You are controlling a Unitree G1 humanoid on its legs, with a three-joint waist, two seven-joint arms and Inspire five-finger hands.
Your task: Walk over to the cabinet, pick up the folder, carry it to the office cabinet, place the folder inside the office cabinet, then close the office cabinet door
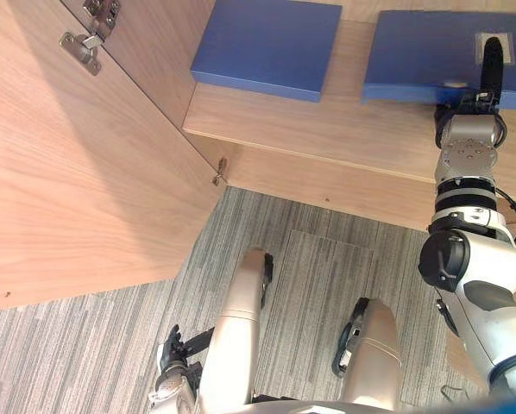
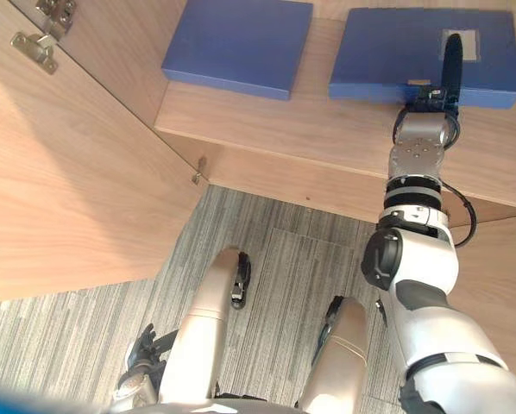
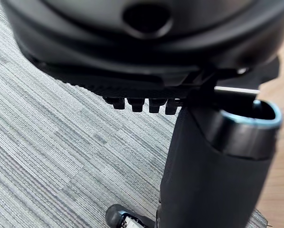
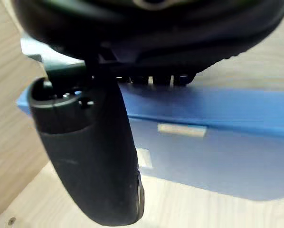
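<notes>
The office cabinet's wooden door stands wide open on the left, with a metal hinge near its top. Inside, two blue folders lie flat on the wooden shelf, well apart from each other. The left folder lies by itself, and nothing touches it.

The right hand reaches up to the near edge of the right folder. Its thumb lies long and straight on top of the folder, across a pale label. The other fingers are hidden past the folder's edge, so I cannot tell if the hand is squeezing the folder or just resting on it. The folder sits flat on the shelf, with its near edge well back from the front.

The left hand hangs low by the grey striped carpet. Its fingers are loose and apart, and it holds nothing.
</notes>
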